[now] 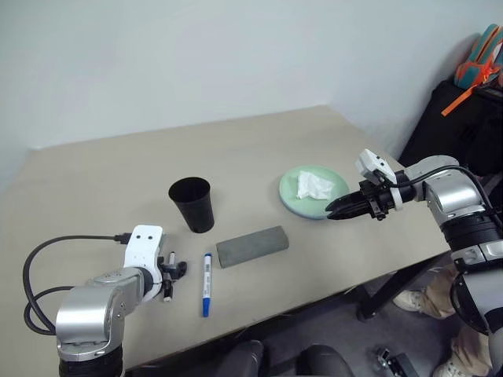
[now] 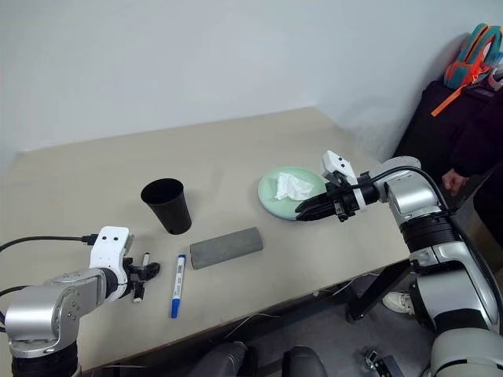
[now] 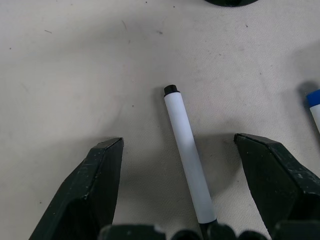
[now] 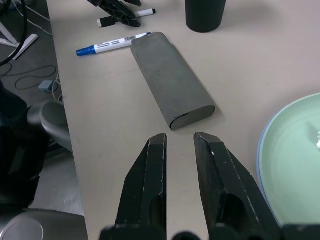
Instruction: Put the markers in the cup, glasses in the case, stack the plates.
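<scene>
Markers, two: black-capped between spread left gripper fingers, blue-capped beside; one cup; one case; stacked plates; right gripper nearly closed, empty.

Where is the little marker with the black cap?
The short marker lies flat on the table near its front edge on the robot's left, between the open fingers of the left gripper, just left of the blue-capped marker.

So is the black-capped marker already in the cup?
No, the black-capped marker lies flat on the table between the left gripper's open fingers.
</scene>
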Controlling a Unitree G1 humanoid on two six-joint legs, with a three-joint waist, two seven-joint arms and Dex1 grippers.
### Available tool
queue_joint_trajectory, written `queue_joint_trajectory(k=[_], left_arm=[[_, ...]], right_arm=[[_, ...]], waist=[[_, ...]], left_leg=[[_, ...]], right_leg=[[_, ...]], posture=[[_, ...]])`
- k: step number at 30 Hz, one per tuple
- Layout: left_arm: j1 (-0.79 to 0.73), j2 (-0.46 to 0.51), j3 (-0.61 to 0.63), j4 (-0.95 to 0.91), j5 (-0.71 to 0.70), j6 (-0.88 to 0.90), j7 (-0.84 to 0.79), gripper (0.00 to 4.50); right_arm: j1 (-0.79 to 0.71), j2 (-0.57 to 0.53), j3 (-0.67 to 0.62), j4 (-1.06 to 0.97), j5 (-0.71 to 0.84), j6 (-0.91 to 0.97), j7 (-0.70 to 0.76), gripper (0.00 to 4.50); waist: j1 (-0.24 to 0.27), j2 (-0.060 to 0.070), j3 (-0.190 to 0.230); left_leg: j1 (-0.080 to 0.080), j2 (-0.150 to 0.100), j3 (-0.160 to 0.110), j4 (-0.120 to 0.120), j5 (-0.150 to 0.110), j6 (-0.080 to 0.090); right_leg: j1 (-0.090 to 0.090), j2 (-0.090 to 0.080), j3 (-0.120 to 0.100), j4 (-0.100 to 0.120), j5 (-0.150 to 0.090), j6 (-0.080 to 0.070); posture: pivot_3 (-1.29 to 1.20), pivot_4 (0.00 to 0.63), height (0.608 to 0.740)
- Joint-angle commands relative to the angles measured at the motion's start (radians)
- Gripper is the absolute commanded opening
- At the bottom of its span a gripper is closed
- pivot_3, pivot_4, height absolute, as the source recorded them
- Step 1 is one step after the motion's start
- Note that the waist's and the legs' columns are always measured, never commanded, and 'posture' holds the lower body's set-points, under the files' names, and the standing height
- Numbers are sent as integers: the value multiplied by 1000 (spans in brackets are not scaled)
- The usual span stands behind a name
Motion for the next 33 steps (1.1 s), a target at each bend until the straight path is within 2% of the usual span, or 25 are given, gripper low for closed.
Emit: queue_joint_trajectory(k=[1, 8, 9, 12, 16, 20, 26, 30, 33], left_arm=[[14, 4, 17, 19, -37, 10, 27, 2580], [12, 29, 18, 62, -115, 10, 79, 127], [10, 40, 15, 70, -132, 10, 82, 23], [-3, 82, 6, 91, -174, 10, 89, 23], [-36, 199, -35, 90, -240, 10, 33, 23], [-71, 330, -44, 6, -366, -27, -165, 23], [-2, 512, -63, -38, -415, -323, -435, 23], [-48, 475, -12, 17, -445, -495, -515, 23], [-199, 361, 21, 140, -448, -598, -452, 23]], right_arm=[[-33, -3, -22, -8, 17, -14, 5, 936], [-36, 4, -28, 5, 10, -26, 5, 936], [-37, 4, -28, 7, 10, -28, 5, 936], [-40, 4, -29, 12, 11, -30, 5, 936], [-46, 8, -30, 20, 9, -32, 5, 936], [-56, 19, -32, 34, 2, -37, 5, 936], [-56, 31, -41, 35, -6, -37, 5, 936], [-51, 30, -50, 29, -8, -34, 5, 936], [-49, 32, -55, 28, -10, -33, 3, 936]], waist=[[0, 0, 0], [-1, 2, -1], [-1, 3, -1], [-1, 4, -2], [-2, 4, -2], [-2, 3, -1], [0, 4, -1], [6, 5, -1], [19, 5, -1]], left_leg=[[0, 0, 0, 0, 0, 0], [0, 0, 0, 0, 0, 0], [0, 0, 0, -1, 0, 0], [0, 0, 0, -1, 0, 0], [0, 0, 0, -3, 0, -1], [-1, 0, 0, -4, 0, -1], [0, 0, 1, -11, 0, -1], [0, 0, 1, -15, 0, -1], [0, 0, 1, -15, 0, -1]], right_leg=[[0, 0, 0, 0, 0, 0], [0, -1, 0, 1, 0, 0], [0, -1, 0, 1, 0, 0], [0, -1, 0, 1, 0, 0], [-2, -1, 0, 1, 0, 0], [-3, -1, 0, 0, 0, 0], [-3, -1, 0, -9, 0, -1], [-4, -1, 0, -13, 1, -1], [-4, 0, 0, -13, 1, -1]], posture=[[0, 0, 735], [0, 0, 735], [0, 0, 735], [0, 0, 735], [0, 0, 735], [0, 0, 735], [0, 0, 735], [0, 0, 735], [0, 0, 735]])
